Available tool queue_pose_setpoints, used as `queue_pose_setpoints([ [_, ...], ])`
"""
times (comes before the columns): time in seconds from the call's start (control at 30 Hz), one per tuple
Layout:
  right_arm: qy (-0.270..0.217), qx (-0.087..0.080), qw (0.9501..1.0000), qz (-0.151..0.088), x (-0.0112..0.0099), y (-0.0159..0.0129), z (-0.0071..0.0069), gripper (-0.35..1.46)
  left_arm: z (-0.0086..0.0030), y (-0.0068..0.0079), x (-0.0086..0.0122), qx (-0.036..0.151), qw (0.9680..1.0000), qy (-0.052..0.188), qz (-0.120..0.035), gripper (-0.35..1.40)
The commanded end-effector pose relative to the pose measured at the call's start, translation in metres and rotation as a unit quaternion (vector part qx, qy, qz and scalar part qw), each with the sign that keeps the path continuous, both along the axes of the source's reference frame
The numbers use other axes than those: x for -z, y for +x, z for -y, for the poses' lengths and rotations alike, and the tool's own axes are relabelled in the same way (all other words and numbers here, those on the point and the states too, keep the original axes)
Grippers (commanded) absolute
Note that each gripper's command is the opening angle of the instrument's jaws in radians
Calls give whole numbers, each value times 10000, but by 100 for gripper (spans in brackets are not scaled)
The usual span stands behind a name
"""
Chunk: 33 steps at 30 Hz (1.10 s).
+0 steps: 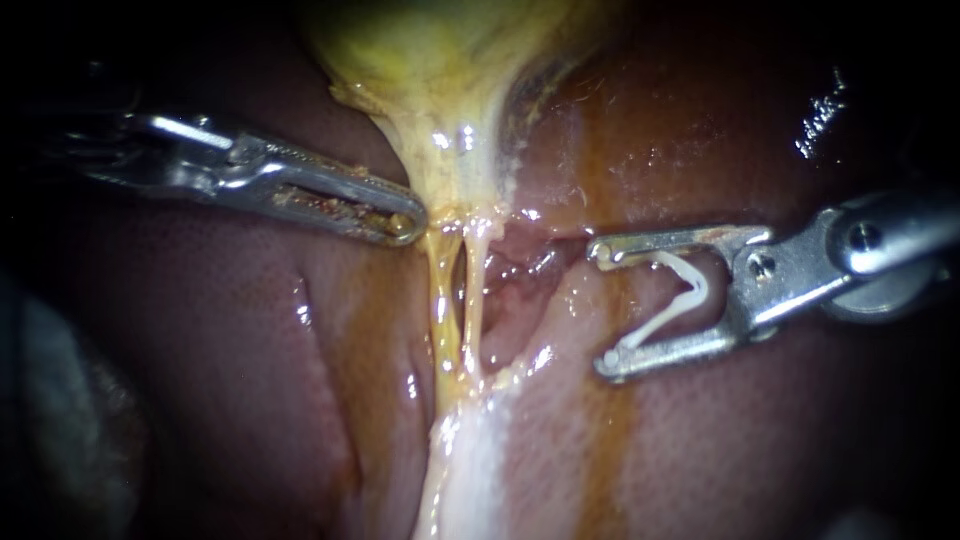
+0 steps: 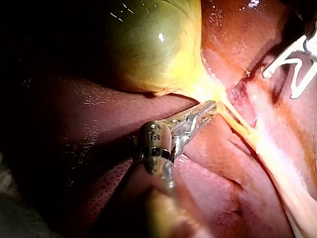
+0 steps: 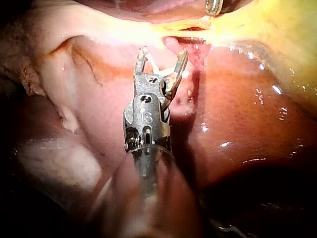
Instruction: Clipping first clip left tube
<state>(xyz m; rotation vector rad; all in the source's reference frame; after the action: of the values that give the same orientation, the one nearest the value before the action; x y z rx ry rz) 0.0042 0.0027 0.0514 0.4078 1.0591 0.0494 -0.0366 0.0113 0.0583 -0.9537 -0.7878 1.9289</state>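
Two thin yellow tubes run down from the gallbladder [image 1: 440, 50] neck: the left tube [image 1: 440, 310] and the right tube [image 1: 473, 290]. My left instrument [image 1: 405, 222] lies with its jaws shut on the yellow tissue at the neck, just left of the tubes; the left wrist view shows its tip [image 2: 212, 105] against that tissue. My right instrument [image 1: 602, 308] stands to the right of both tubes, apart from them. Its jaws are spread wide around a white V-shaped clip [image 1: 668, 300] that touches both of them. The right wrist view shows this clip [image 3: 157, 64] pointing at the tubes.
Reddish-brown liver [image 1: 230, 330] surrounds the tubes on both sides. A raw pink pocket [image 1: 520, 280] lies between the right tube and my right instrument. Pale fatty tissue [image 1: 470, 460] continues below where the tubes join.
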Motion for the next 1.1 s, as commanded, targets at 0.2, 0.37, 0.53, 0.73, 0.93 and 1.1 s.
queue_pose_setpoints([
  [0.2,-2,8,10000,12,0,0,1,49,-9,12,11,-53,10000,58,49,-35],
  [0.37,-1,9,10000,12,2,1,1,49,-23,33,31,-58,9999,106,68,-35],
  [0.53,3,0,10000,0,2,2,1,49,-30,44,44,-6,10000,30,29,-35],
  [0.73,38,-41,9999,-92,6,11,1,49,-29,44,44,-5,10000,29,28,-35],
  [0.93,300,-120,9994,-83,7,42,4,49,-28,43,45,-1,10000,29,25,-35],
  [1.1,737,-373,9966,-42,-1,75,4,49,-27,43,46,2,10000,29,23,-35],
])
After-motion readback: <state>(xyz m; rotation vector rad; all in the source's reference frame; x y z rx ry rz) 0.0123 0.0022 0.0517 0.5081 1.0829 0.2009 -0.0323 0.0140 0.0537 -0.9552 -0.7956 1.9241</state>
